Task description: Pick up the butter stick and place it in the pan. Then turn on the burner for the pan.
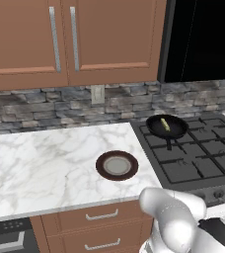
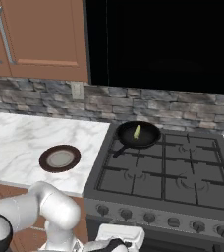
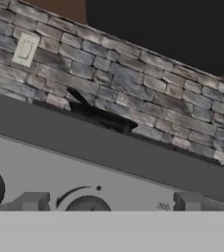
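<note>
thin butter stick [image 1: 165, 125] (pale yellow), round black pan [image 1: 175, 129]

Brown-rimmed plate [image 1: 117, 165] on marble counter [image 1: 40, 163]

It was a home kitchen. A dark gas stovetop [image 2: 178, 172] with black grid grates and a row of knobs [image 2: 173, 221] along its front sat beside a white marble desk [image 1: 40, 163]. Brown wooden wall cabinets [image 1: 60, 39] with metal handles hung above a grey stone backsplash [image 2: 45, 98], and drawers [image 1: 99, 227] ran below. A pan [image 1: 166, 126] stood on the stove and a plate [image 1: 117, 165] on the desk.
</note>
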